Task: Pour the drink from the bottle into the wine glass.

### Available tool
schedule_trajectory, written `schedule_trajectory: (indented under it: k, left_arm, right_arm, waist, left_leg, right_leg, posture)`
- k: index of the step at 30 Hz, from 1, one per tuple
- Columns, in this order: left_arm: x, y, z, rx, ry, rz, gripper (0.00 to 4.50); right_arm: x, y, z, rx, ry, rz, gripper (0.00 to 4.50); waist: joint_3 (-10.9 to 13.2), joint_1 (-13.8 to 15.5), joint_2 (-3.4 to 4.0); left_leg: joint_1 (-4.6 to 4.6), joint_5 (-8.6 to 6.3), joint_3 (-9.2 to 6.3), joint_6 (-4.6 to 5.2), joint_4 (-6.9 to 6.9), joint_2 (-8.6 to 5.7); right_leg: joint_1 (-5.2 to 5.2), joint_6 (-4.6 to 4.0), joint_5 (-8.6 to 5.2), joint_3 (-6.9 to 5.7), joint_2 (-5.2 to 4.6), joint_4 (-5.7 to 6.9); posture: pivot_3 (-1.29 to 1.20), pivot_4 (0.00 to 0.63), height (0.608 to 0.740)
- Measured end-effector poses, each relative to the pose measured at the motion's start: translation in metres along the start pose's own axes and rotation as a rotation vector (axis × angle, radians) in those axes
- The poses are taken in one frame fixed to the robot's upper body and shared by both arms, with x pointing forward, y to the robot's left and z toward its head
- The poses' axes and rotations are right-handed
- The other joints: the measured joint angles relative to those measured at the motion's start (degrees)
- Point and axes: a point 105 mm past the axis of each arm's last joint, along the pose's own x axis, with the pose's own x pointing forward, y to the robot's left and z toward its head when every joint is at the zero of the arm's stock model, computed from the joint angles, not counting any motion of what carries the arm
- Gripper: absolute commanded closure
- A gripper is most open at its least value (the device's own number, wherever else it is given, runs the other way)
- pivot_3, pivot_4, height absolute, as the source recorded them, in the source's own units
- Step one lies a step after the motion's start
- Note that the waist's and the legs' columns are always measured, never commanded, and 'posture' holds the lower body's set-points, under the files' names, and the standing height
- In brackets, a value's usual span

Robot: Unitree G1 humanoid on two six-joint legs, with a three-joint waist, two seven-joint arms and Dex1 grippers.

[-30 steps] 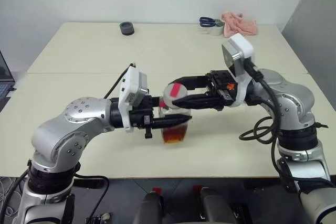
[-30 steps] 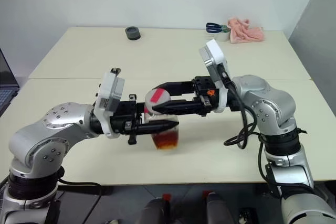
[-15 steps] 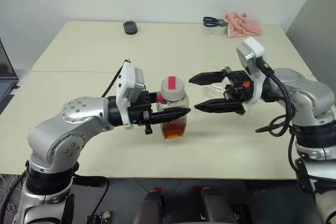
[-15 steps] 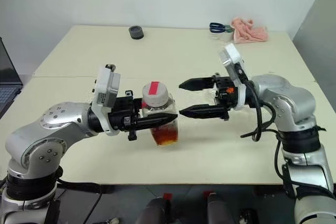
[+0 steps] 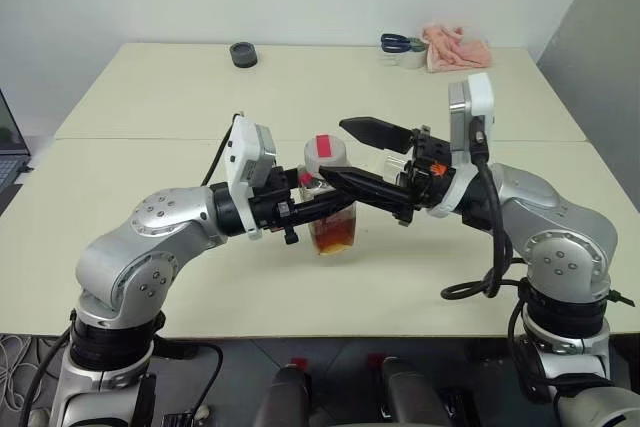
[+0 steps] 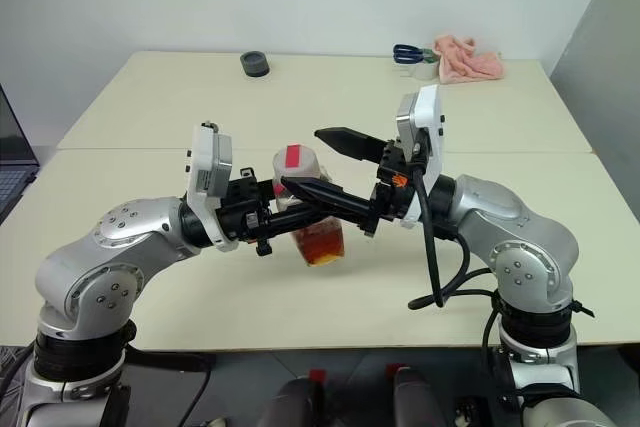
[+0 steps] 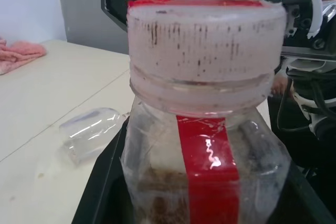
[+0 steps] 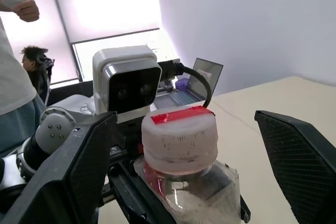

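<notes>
The step in hand looks like unscrewing the cap: the left gripper point(image 5: 322, 209) is clenched on the body of the bottle point(image 5: 331, 217), holding it upright above the near half of the table point(image 5: 150, 97), and the right gripper point(image 5: 352, 155) stands released, one finger on each side of the white and red cap point(image 5: 325, 153). To do it well, I think the right fingers should come level with the cap, close squarely on its ribbed side and turn, while the left keeps the bottle steady so the drink point(image 5: 333, 237) low inside does not spill. The left wrist view adds something clear lying on the table beyond the bottle point(image 7: 89, 135), possibly the wine glass; I cannot tell. The right wrist view shows a person point(image 8: 16, 87) standing behind.
</notes>
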Motion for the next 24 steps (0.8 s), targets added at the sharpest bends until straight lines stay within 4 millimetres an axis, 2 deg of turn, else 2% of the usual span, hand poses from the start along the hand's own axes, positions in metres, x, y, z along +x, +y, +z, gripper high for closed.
schedule_trajectory:
  k: [2, 4, 5, 10, 11, 18, 20, 24]
  left_arm:
    - [0.001, 0.001, 0.002, 0.009, -0.003, -0.002, 2.68]
    - [0.002, 0.001, 0.005, 0.017, -0.006, -0.005, 2.68]
    - [0.002, 0.001, 0.005, 0.017, -0.007, -0.005, 2.68]
    - [0.002, 0.000, 0.004, 0.017, -0.006, -0.005, 2.68]
    - [0.002, 0.000, 0.004, 0.016, -0.005, -0.004, 2.68]
    - [0.000, -0.002, 0.002, 0.010, 0.004, -0.007, 2.68]
    - [-0.001, -0.005, 0.001, 0.007, 0.014, -0.022, 2.68]
    - [-0.002, -0.022, 0.002, 0.004, 0.035, -0.123, 2.68]
  right_arm:
    - [0.002, 0.001, -0.001, 0.001, 0.001, 0.008, 0.04]
    - [0.004, 0.003, -0.002, 0.001, 0.001, 0.018, 0.43]
    - [0.004, 0.003, -0.002, 0.000, -0.002, 0.020, 0.68]
    - [0.005, 0.000, -0.003, -0.002, -0.007, 0.015, 2.49]
    - [0.005, 0.000, -0.003, -0.002, -0.007, 0.017, 2.66]
    - [0.004, 0.000, -0.005, -0.008, 0.011, 0.060, 2.65]
    - [0.002, 0.000, -0.005, -0.023, 0.039, 0.120, 2.65]
    - [-0.003, 0.005, -0.001, -0.047, 0.107, 0.358, 2.65]
  waist:
    - [0.0, 0.0, 0.00]
    - [0.0, 0.0, 0.00]
    - [0.0, 0.0, 0.00]
    - [0.0, 0.0, 0.00]
    - [0.0, 0.0, 0.00]
    - [0.0, 0.0, 0.00]
    - [0.0, 0.0, 0.00]
    - [0.0, -0.1, 0.00]
  left_leg:
    - [0.00, 0.00, 0.00, 0.00, -0.01, 0.00]
    - [0.00, 0.00, 0.00, 0.00, -0.01, 0.01]
    - [0.00, 0.00, 0.00, 0.00, -0.01, 0.01]
    - [0.01, 0.00, -0.01, 0.01, -0.01, 0.00]
    - [0.01, 0.00, -0.01, 0.01, -0.01, 0.01]
    - [0.01, 0.00, 0.01, 0.01, -0.01, 0.00]
    - [0.01, -0.01, 0.01, 0.01, 0.00, 0.00]
    - [0.03, -0.01, 0.04, 0.02, -0.01, 0.02]
  right_leg:
    - [0.00, 0.00, 0.00, 0.00, 0.00, 0.00]
    - [0.00, 0.00, 0.00, -0.01, 0.00, -0.01]
    - [0.00, 0.00, 0.00, 0.00, 0.00, -0.01]
    - [0.00, 0.00, 0.00, -0.02, 0.00, 0.01]
    - [0.00, 0.00, 0.00, -0.01, 0.00, 0.02]
    - [0.00, 0.00, 0.00, 0.00, 0.00, 0.01]
    - [0.00, 0.00, 0.00, -0.01, -0.01, 0.00]
    - [0.01, 0.00, 0.00, -0.01, 0.01, 0.00]
  posture:
    - [0.00, 0.150, 0.740]
    - [0.00, 0.150, 0.740]
    - [0.00, 0.150, 0.740]
    - [0.00, 0.150, 0.740]
    - [0.00, 0.150, 0.740]
    - [0.00, 0.150, 0.740]
    - [0.00, 0.150, 0.740]
    - [0.00, 0.150, 0.740]
